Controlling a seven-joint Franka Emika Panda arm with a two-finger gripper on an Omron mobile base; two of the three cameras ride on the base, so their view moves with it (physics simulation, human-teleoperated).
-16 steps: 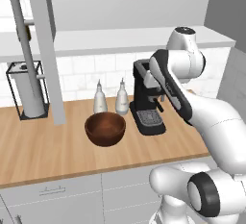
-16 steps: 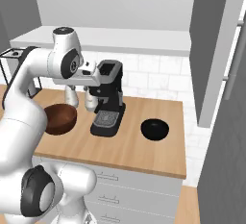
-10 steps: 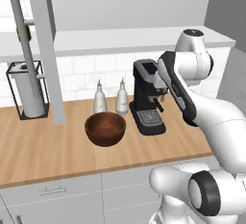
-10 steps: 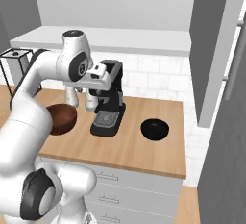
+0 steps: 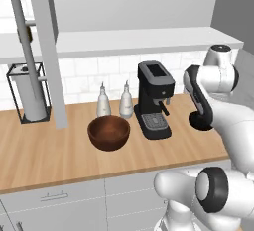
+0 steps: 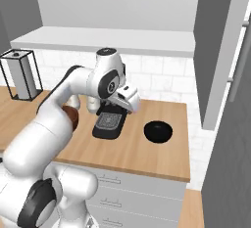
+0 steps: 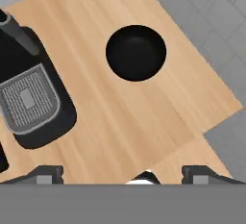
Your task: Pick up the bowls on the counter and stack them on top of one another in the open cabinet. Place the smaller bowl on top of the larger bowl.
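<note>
A deep reddish-brown wooden bowl [image 5: 109,132] sits on the counter [image 5: 49,155] left of the black coffee machine [image 5: 155,98]; only its edge [image 6: 72,117] peeks from behind my arm in the right base view. A smaller black bowl [image 6: 158,131] rests on the counter to the machine's right, partly covered by my arm [image 5: 197,124] in the left base view. My gripper [image 7: 124,175] hovers above the counter, open and holding nothing, and the black bowl [image 7: 136,52] lies ahead of its fingertips [image 7: 45,174]. The open cabinet's white bottom board [image 5: 124,41] runs overhead.
Two white bottles [image 5: 103,101] stand behind the brown bowl. A paper-towel holder [image 5: 27,91] stands at the far left, beside the cabinet's grey door panel [image 5: 47,51]. The counter's right end [image 6: 184,139] lies just past the black bowl. The coffee machine's drip tray [image 7: 29,100] lies left of the hand.
My arm has swung right, from in front of the coffee machine to over the counter near the black bowl. The bowls have not moved.
</note>
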